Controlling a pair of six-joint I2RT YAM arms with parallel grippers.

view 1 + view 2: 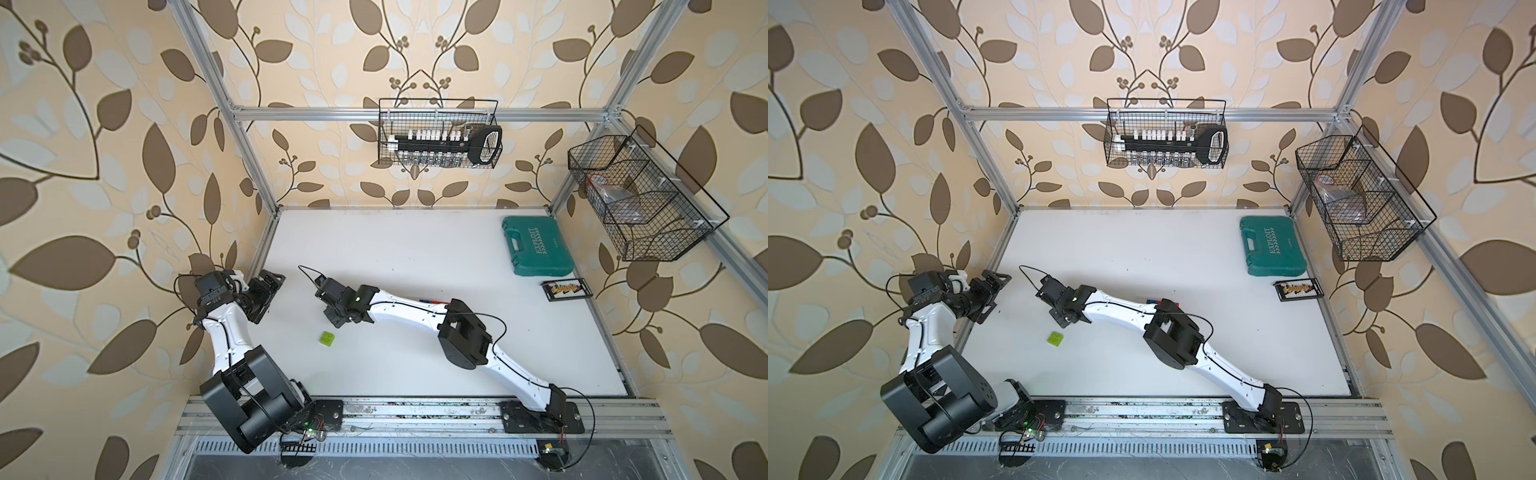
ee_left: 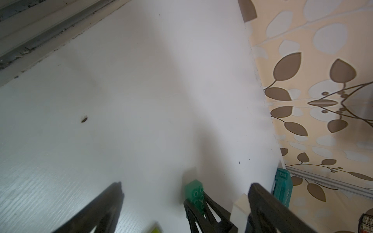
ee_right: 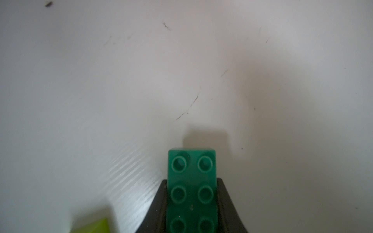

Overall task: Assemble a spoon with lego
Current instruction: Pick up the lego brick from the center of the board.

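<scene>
Fingers of right arm [image 3: 223, 197] clenched on green brick [image 3: 191, 181], left of worktop [image 1: 415, 257] centre; contact with surface unclear. Lime brick [image 1: 327, 338] loose on worktop near. Fingers of left arm [image 2: 109, 201] released, spread wide at worktop's left edge.

"exploit" in white on the teal tool case [image 1: 537, 246].

Lime brick [image 3: 93, 227] blurred, edge-cut — bricks [image 1: 428, 300] mostly hidden under right arm [image 1: 403, 309].
</scene>
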